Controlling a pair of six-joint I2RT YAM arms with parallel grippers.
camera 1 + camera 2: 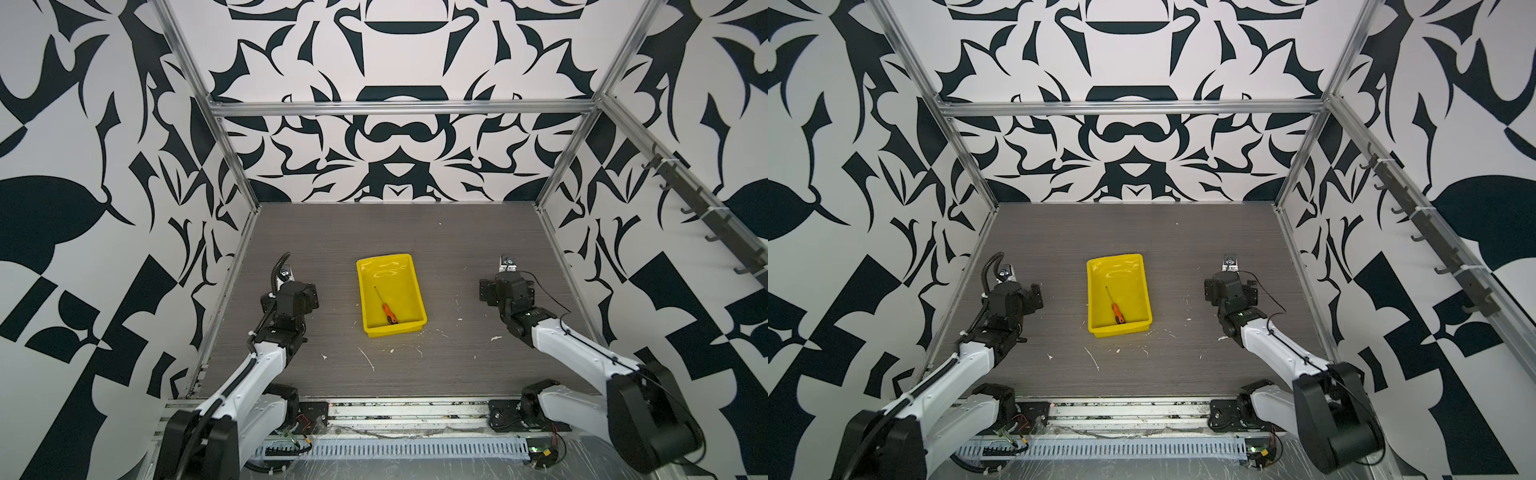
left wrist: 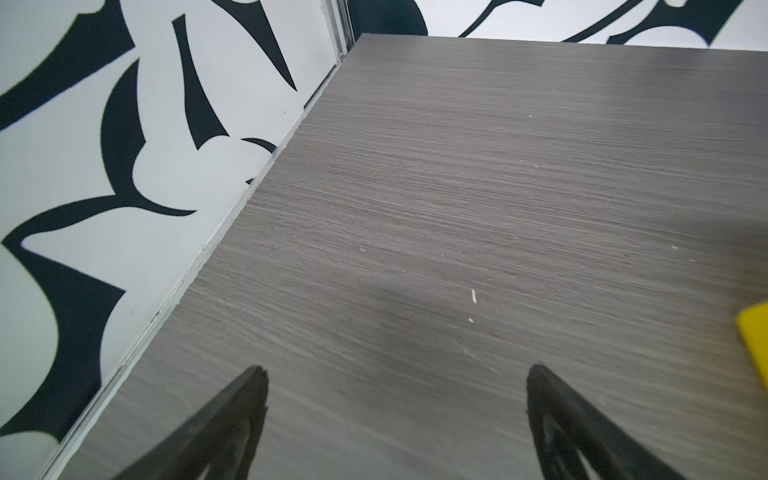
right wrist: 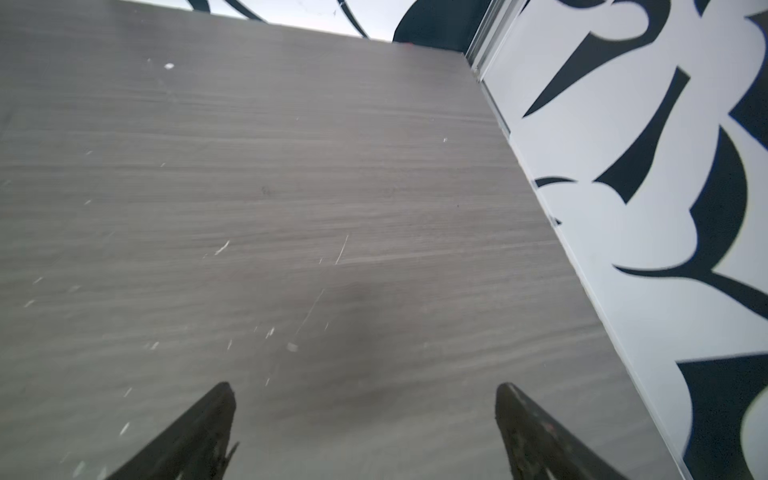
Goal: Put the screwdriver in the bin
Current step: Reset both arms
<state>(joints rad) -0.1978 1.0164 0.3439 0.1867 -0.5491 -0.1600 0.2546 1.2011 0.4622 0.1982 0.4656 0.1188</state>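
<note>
The screwdriver (image 1: pixel 387 309) (image 1: pixel 1116 311), with an orange handle and a thin silver shaft, lies inside the yellow bin (image 1: pixel 395 329) (image 1: pixel 1119 329) in the middle of the table, handle towards the front wall. My left gripper (image 1: pixel 297 297) (image 2: pixel 397 370) hovers left of the bin, open, with only bare table between its fingers. A yellow corner of the bin (image 2: pixel 754 332) shows in the left wrist view. My right gripper (image 1: pixel 505 291) (image 3: pixel 363 386) hovers well to the right of the bin, open and holding nothing.
The grey wood-grain table (image 1: pixel 374 232) carries small white flecks and scratches near its front. Patterned black-and-white walls with aluminium posts close in the left, right and back sides. A rail with cables (image 1: pixel 395 449) runs along the front edge.
</note>
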